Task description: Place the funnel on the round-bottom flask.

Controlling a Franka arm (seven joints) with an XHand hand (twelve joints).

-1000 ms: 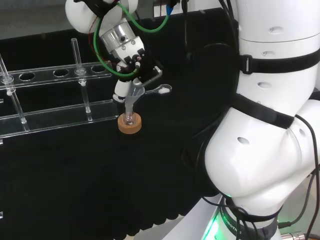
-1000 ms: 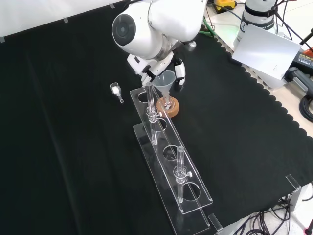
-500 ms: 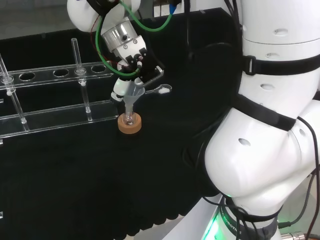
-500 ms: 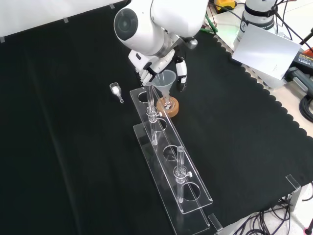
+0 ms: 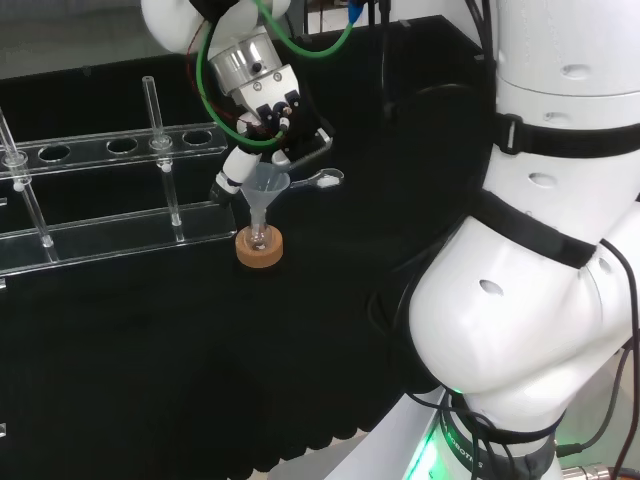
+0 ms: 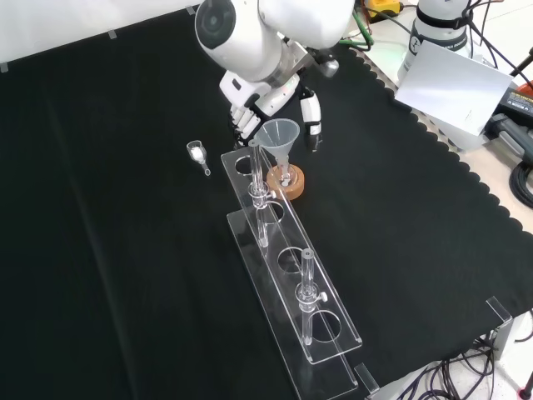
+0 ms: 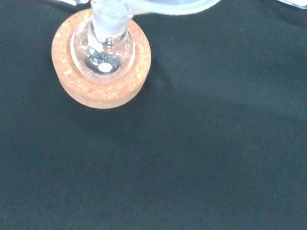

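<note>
A clear funnel (image 5: 265, 186) (image 6: 277, 135) stands upright with its stem in the neck of a small round-bottom flask (image 5: 258, 238) (image 6: 286, 176). The flask rests in a cork ring (image 5: 260, 250) (image 6: 286, 183) (image 7: 100, 62). The hand (image 5: 272, 125) (image 6: 252, 102) hovers just above and behind the funnel, open. Its fingers (image 6: 241, 117) and thumb (image 6: 311, 121) are spread on either side of the funnel's rim and stand apart from it. In the wrist view the flask's bulb (image 7: 103, 48) shows inside the ring, with the funnel's blurred rim (image 7: 168, 5) over it.
A long clear rack (image 5: 110, 235) (image 6: 287, 283) with upright glass tubes lies right beside the cork ring. A small clear scoop (image 5: 322, 180) (image 6: 200, 154) lies on the black cloth close to the hand. A white sheet lies at the bench's far corner.
The hand has let go of the funnel, spread its fingers and risen a little. The funnel has straightened and stays in the flask's neck.
</note>
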